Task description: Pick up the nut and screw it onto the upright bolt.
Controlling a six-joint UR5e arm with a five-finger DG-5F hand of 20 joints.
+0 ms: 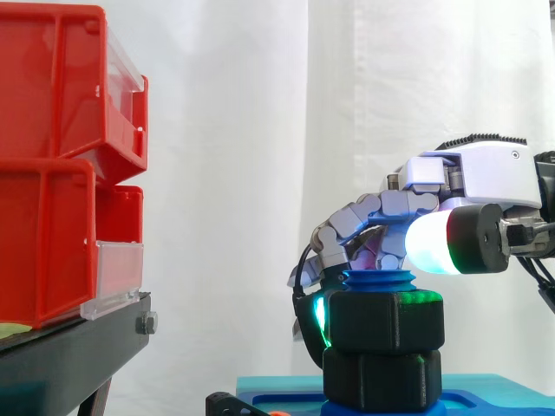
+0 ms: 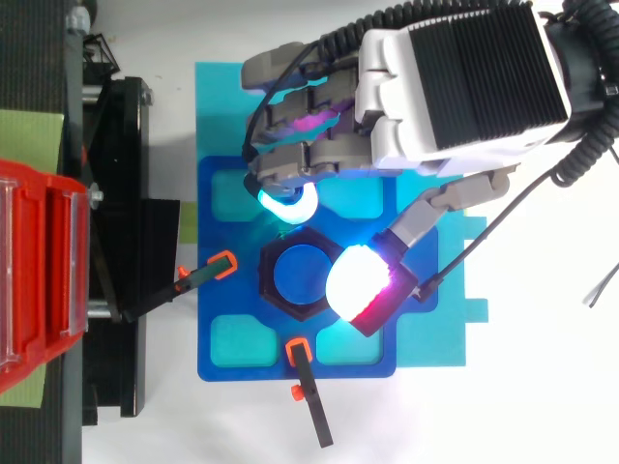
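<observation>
on the blue fixture plate (image 2: 215, 242), the robot's hand (image 1: 486, 173) is partly open by the black plastic hexagonal nut (image 1: 386, 321), glowing pads (image 2: 358, 280) not pinching its flats. the nut sits on the upright blue threaded bolt (image 2: 300, 275). it should turn level, pressing down only lightly. how far the threads have caught i can't tell; the nut hides them.

Black nut (image 1: 386, 322), blue bolt (image 2: 302, 275), red bins (image 1: 52, 87)

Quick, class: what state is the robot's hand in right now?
The hand is partly open by the black nut, fingers on one side and thumb raised on the other, with the nut sitting on the blue bolt.
</observation>
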